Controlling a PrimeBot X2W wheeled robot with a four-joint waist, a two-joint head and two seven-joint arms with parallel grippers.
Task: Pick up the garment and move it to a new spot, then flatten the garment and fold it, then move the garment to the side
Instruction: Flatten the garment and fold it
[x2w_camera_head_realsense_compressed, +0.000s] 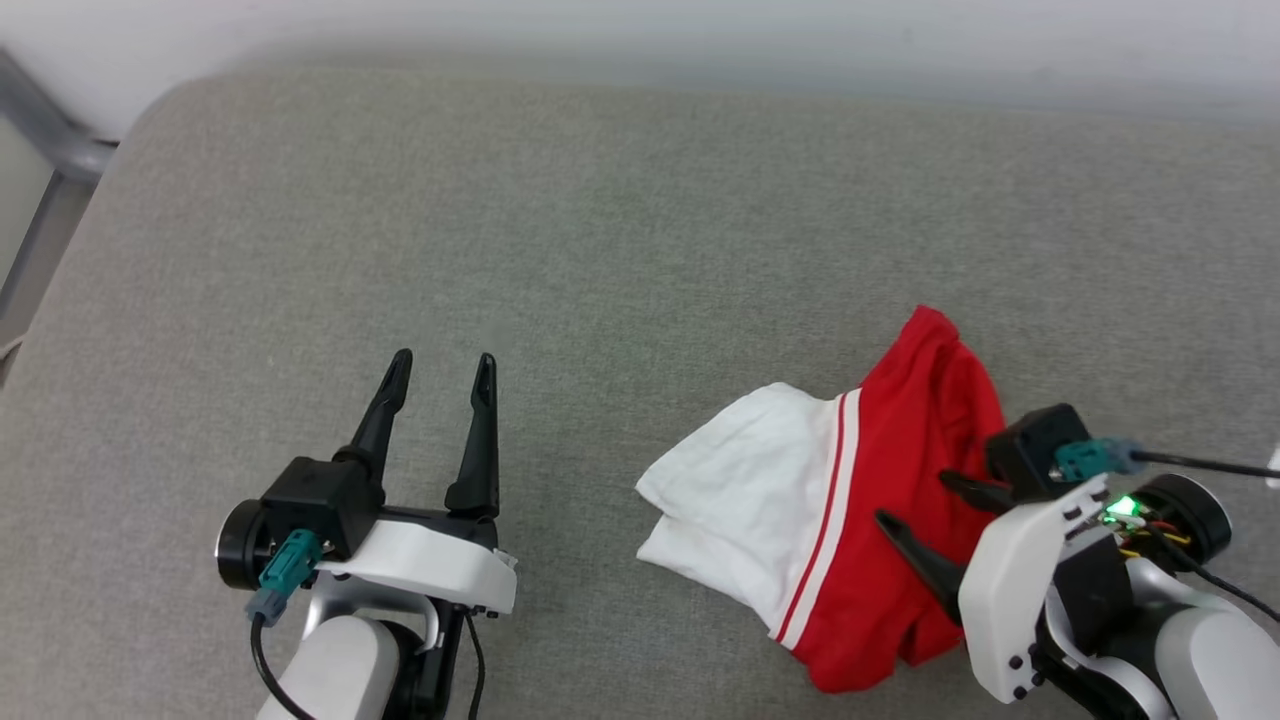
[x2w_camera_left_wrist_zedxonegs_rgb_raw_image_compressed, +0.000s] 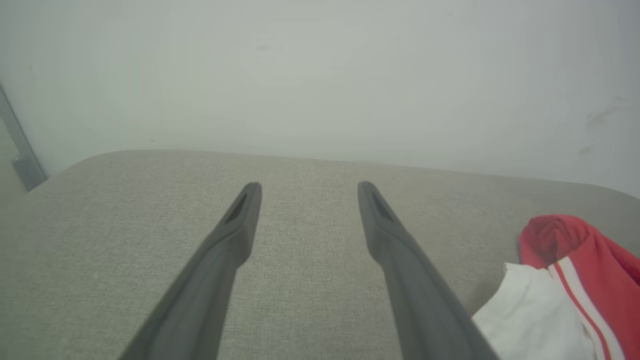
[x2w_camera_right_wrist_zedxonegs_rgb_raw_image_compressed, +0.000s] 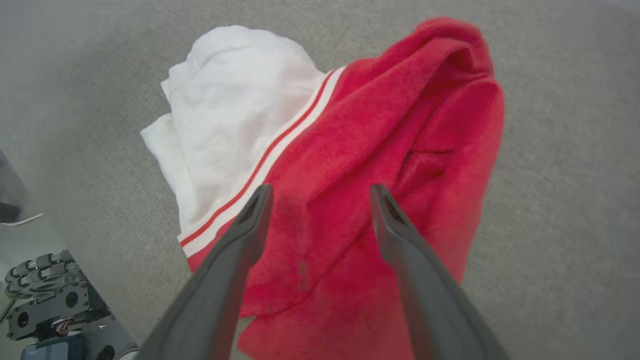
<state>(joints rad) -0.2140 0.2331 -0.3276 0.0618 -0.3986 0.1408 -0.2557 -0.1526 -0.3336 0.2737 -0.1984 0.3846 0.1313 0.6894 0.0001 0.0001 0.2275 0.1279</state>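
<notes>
The garment is a red shirt with a white sleeve and red-and-white striped trim, lying crumpled on the grey cushion at the lower right. My right gripper is open just above its red part, fingers pointing left, nothing between them. From the right wrist the garment spreads under the right gripper. My left gripper stands open over bare cushion at the lower left, well apart from the cloth. Past the left gripper, the garment shows at the right edge.
The grey fabric cushion spreads wide to the left and beyond the garment. A pale wall runs along its far edge. A grey metal frame stands at the far left corner.
</notes>
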